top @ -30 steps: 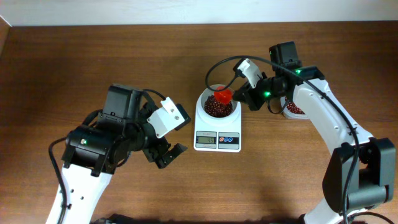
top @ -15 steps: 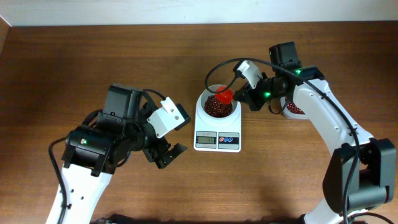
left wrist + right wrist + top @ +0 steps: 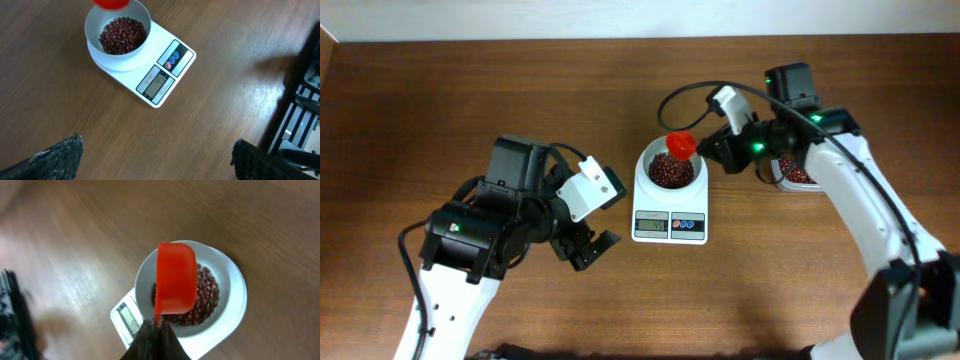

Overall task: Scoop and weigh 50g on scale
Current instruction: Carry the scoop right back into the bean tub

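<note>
The white scale point(image 3: 669, 212) stands mid-table with its round bowl point(image 3: 642, 166) holding red beans. My right gripper point(image 3: 706, 150) is shut on the handle of a red scoop point(image 3: 681, 145), which hangs over the bowl's far right rim. In the right wrist view the scoop point(image 3: 175, 277) is above the beans, between my right gripper point(image 3: 158, 330) and the bowl point(image 3: 222, 267). My left gripper point(image 3: 586, 249) hovers open and empty to the scale's left. In the left wrist view the scale point(image 3: 156, 50) lies well ahead of the left gripper point(image 3: 157, 160).
A container of red beans point(image 3: 798, 176) sits right of the scale, mostly hidden under my right arm. The scale's grey display point(image 3: 160, 81) faces the table's front edge. Bare wooden tabletop point(image 3: 520, 90) surrounds the scale.
My right arm has drawn back and to the right, lifting the red scoop a little toward the bowl's far rim. The left arm has stayed still.
</note>
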You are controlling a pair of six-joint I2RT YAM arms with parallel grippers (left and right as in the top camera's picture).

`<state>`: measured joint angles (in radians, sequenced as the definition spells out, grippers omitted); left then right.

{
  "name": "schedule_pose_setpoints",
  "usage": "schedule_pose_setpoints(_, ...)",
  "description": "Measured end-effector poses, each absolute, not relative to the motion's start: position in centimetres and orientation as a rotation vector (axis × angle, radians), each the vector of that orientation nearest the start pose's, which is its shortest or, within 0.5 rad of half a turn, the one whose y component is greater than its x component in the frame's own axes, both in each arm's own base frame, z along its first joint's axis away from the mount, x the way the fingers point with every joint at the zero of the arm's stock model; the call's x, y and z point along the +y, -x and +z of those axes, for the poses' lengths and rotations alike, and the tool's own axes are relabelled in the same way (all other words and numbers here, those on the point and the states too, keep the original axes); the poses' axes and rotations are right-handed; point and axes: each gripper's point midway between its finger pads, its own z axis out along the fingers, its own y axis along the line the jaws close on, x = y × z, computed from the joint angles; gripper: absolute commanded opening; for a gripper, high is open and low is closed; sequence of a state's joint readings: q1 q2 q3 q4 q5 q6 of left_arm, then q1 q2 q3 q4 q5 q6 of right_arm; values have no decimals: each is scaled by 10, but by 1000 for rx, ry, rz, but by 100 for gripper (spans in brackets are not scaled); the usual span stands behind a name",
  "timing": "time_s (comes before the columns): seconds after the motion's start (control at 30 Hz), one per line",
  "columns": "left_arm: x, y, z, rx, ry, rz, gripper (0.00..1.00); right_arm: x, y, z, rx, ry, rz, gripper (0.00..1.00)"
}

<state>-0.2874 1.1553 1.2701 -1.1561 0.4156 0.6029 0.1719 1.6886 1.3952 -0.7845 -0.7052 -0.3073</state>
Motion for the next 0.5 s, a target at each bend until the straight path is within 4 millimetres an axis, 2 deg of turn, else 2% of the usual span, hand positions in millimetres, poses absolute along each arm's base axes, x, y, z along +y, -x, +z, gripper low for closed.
schedule_pose_setpoints(0.07, -142, -236, 243, 2219, -1219, -419, 99, 161, -362, 192, 2407, 725, 883, 4)
schedule_pose_setpoints(0.17, -142, -236, 243, 2217, -1218, -418, 99, 141, -346, 193, 2505, 618, 904, 4)
schedule_pose_setpoints(0.37, -142, -236, 243, 2218, -1218, -418, 99, 125, -338, 187, 2576, 540, 917, 4)
schedule_pose_setpoints(0.5, -142, -236, 243, 2218, -1218, -418, 99, 118, -326, 182, 2652, 490, 928, 4)
